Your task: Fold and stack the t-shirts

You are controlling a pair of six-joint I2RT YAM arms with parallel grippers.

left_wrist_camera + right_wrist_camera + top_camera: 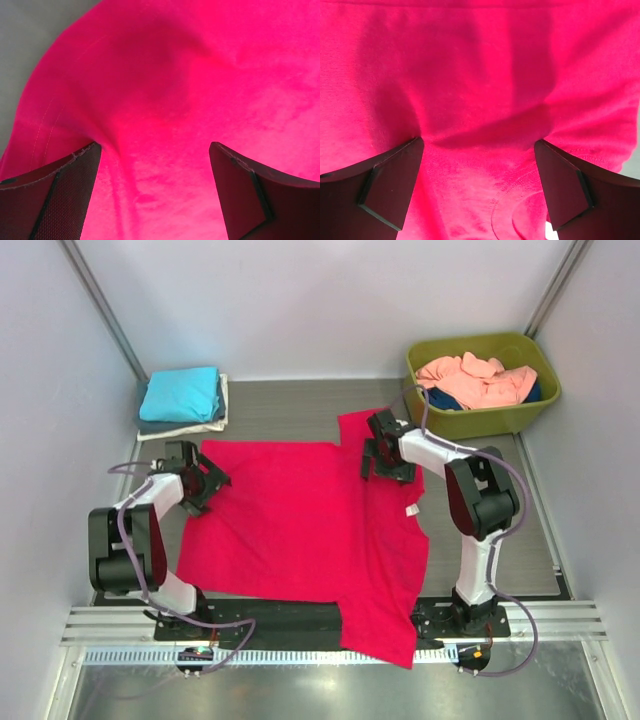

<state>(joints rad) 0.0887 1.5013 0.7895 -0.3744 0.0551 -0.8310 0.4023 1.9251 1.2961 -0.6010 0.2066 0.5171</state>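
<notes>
A crimson-pink t-shirt [300, 530] lies spread flat on the table, with one part hanging over the near edge. My left gripper [195, 480] is open at the shirt's left edge; in the left wrist view its fingers [60, 195] straddle the cloth [165, 100], with the gripper [155, 165] low over it. My right gripper [385, 455] is open on the shirt's far right part; in the right wrist view it [477, 150] spans cloth [470, 75] near the collar seam [520, 210]. Neither grips anything. Folded turquoise [182, 393], grey-blue and white shirts are stacked at the back left.
An olive-green tub [500, 418] at the back right holds a salmon-pink shirt [475, 380] and a dark blue one [440, 400]. Grey walls close in the table on three sides. A metal rail [300, 625] runs along the near edge.
</notes>
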